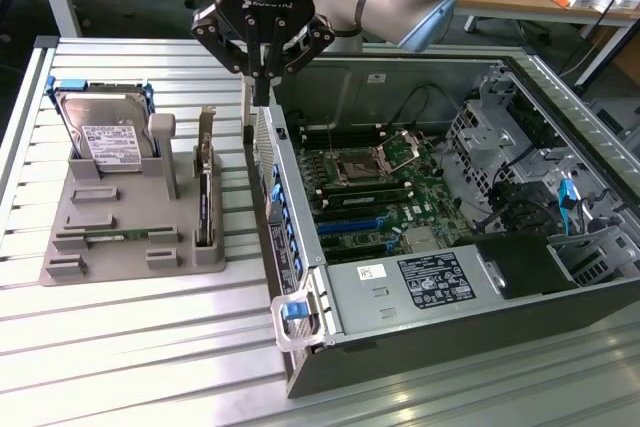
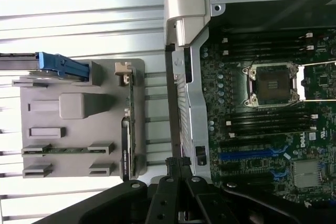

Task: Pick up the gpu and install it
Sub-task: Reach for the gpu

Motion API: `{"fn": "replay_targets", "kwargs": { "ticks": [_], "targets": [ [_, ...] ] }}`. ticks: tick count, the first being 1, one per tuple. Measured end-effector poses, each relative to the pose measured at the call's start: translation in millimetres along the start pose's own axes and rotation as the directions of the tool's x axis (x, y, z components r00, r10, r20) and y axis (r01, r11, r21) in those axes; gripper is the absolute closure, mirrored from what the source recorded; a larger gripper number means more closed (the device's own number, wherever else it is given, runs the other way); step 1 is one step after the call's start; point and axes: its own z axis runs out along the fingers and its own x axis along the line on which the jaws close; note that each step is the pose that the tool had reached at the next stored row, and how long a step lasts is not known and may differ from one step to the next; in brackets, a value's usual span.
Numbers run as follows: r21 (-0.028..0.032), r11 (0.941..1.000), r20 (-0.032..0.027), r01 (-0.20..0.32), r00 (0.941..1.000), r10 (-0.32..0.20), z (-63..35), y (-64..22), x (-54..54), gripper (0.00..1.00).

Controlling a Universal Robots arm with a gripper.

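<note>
The gpu (image 1: pixel 204 209) stands on its long edge in a slot of the grey holder (image 1: pixel 120 247), its silver bracket (image 1: pixel 207 137) rising at the far end. From the wrist it is a thin dark strip (image 2: pixel 127 135) beside the holder's edge. My gripper (image 1: pixel 262 95) hangs above the open computer case's left wall, to the exterior view's right of the gpu and higher than it. Its fingers are shut with nothing between them; they meet at a point (image 2: pixel 182 162) over the case wall. The gripper is apart from the gpu.
A silver hard drive (image 1: pixel 105 137) in a blue frame leans at the holder's back, and a green memory stick (image 1: pixel 120 235) lies near the holder's front. The open case holds the motherboard (image 1: pixel 370 187) with blue card slots (image 2: pixel 252 155). Everything rests on a slatted metal table (image 1: pixel 130 347).
</note>
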Motion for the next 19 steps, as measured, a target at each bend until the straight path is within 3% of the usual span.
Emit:
{"fn": "replay_targets", "kwargs": {
  "ticks": [19],
  "targets": [
    [0.0014, 1.0000, 0.0000, 0.000, 1.0000, 0.000, 0.2, -0.7, 8.8, 0.89]
  ]
}}
